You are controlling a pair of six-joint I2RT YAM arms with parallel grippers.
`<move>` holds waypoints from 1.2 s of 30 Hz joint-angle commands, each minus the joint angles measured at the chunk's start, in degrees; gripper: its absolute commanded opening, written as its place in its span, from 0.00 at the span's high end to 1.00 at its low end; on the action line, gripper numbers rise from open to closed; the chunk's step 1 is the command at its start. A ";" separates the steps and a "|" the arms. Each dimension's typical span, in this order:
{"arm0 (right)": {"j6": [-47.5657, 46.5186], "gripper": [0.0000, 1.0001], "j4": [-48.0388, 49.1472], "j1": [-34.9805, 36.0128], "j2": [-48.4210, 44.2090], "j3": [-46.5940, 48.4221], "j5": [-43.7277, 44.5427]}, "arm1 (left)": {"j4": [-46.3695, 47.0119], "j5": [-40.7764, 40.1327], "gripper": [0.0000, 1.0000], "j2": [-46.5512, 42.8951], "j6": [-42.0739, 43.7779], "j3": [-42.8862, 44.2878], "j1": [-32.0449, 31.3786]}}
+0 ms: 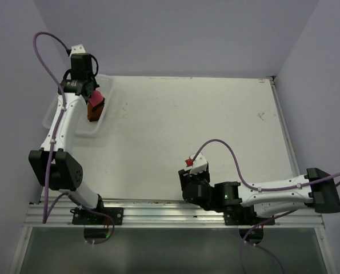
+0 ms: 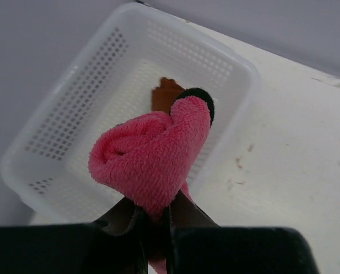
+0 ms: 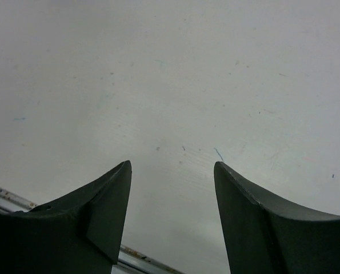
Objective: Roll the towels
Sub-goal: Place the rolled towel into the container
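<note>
Table (image 1: 187, 125) with two robot arms bolted at its near edge, seen from above and from each wrist. The left arm (image 1: 58, 128) rises from its base at the near left, bends at a dark elbow, and stretches away along the left side to the far left corner, with its wrist tipped down over a white mesh basket (image 2: 72, 114). The left end effector (image 2: 154, 211) is clamped nearly shut on one end of the pink towel (image 2: 152, 160). That towel is wound into a loose, chunky roll, with a spiral of folds on its left face and a patch of dark edging at its top. The roll hangs over the inside of the basket, toward its right wall; whether it touches the basket floor cannot be told. The orange towel (image 2: 165, 94) lies on the basket floor, partly hidden behind the pink one, with a large brown part showing. The right arm (image 1: 272, 197) is folded low along the near edge, its forearm pointing left and its wrist near the middle of that edge. The right end effector (image 3: 172, 168) has its two dark fingers spread wide and holds nothing. It hovers over bare table just beyond the metal rail (image 1: 170, 208), well apart from the basket and both towels.
</note>
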 commanded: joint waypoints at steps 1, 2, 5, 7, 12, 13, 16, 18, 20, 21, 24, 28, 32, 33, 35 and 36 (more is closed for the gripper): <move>-5.28 0.38 2.60 -3.56 -2.81 -1.01 -2.32 | -2.01 -8.15 1.00 5.82 9.42 5.71 4.86; -6.78 0.38 3.57 -3.56 -3.08 -0.83 -1.62 | -2.01 -9.91 1.00 8.79 11.00 7.11 6.17; -11.71 0.38 4.45 -4.61 -2.38 1.18 -1.08 | -0.60 -7.23 1.00 14.33 12.24 8.08 9.43; -14.18 0.38 5.94 -6.72 -1.50 1.54 -3.18 | -0.42 -5.02 1.00 16.98 11.72 8.35 12.58; -14.36 0.38 8.93 -12.86 1.22 1.10 -11.98 | 1.69 -2.80 1.00 25.16 14.26 8.43 16.20; -14.36 0.38 9.20 -13.75 2.10 1.10 -12.94 | 1.69 -3.59 1.00 27.26 14.87 8.87 16.29; -14.01 0.38 9.73 -16.92 2.98 0.66 -16.37 | 2.56 -4.22 1.00 30.08 16.19 10.45 16.38; -13.83 0.38 10.25 -18.67 3.34 0.23 -18.39 | 3.09 -3.34 1.00 31.49 16.73 10.99 16.47; -13.39 0.38 10.52 -19.91 4.21 0.22 -19.63 | 4.40 -0.80 1.00 33.25 17.08 11.25 16.47; -13.04 0.38 10.43 -20.96 4.48 0.40 -20.50 | 4.93 0.26 1.00 33.78 17.16 11.17 16.38; -12.95 0.38 10.61 -22.28 5.71 0.75 -21.91 | 6.95 2.72 1.00 35.71 17.43 10.73 16.38; -12.51 0.38 10.87 -23.43 6.94 0.84 -23.49 | 10.11 3.17 1.00 36.60 17.34 8.19 16.47; -12.25 0.38 11.13 -24.13 8.17 1.10 -24.64 | 14.25 4.04 0.87 34.84 16.20 3.80 16.73; -12.07 0.38 11.22 -24.22 8.61 1.19 -24.82 | 14.78 4.31 0.86 34.49 15.85 3.17 16.82; -11.99 0.38 11.31 -24.22 8.96 1.36 -25.25 | 15.92 4.92 0.83 33.79 14.97 1.59 17.08; -12.07 0.38 11.31 -24.31 9.14 1.37 -25.26 | 16.45 5.27 0.75 33.70 14.62 1.15 17.34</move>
